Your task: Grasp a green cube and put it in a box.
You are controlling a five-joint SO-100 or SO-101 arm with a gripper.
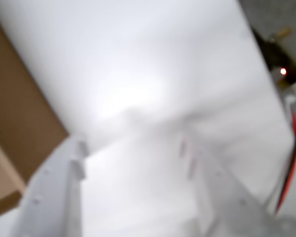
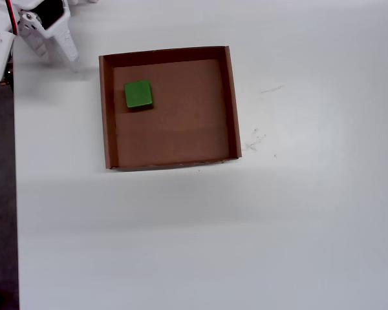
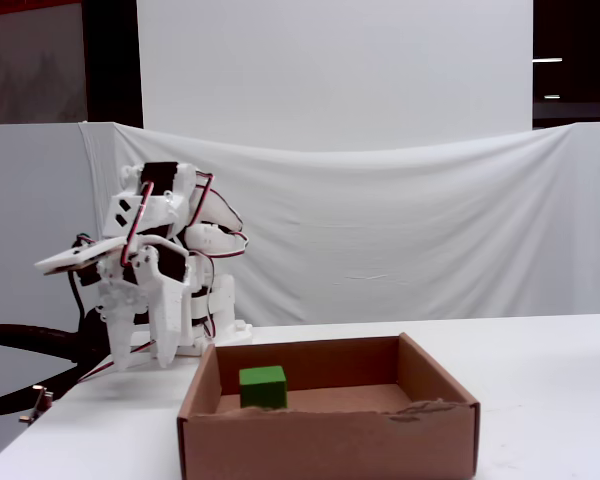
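Note:
The green cube (image 2: 138, 94) rests on the floor of the box (image 2: 107, 110), in the upper left corner as the overhead view shows it. The fixed view shows the cube (image 3: 263, 387) behind the front wall of the cardboard box (image 3: 330, 440). My white gripper (image 2: 57, 53) hangs folded back just outside the box's upper left corner, pointing down at the table. It is open, with nothing between its fingers (image 1: 133, 143). The wrist view is blurred and shows only a brown corner of the box (image 1: 19, 123) at the left. My gripper (image 3: 145, 355) is apart from the box.
The white table's left edge (image 2: 14, 194) runs beside dark floor in the overhead view. A white cloth backdrop (image 3: 400, 230) hangs behind the table. Red wires (image 1: 292, 163) and a lit red LED (image 1: 283, 71) sit at the wrist view's right. Faint scuff marks (image 2: 255, 139) lie right of the box.

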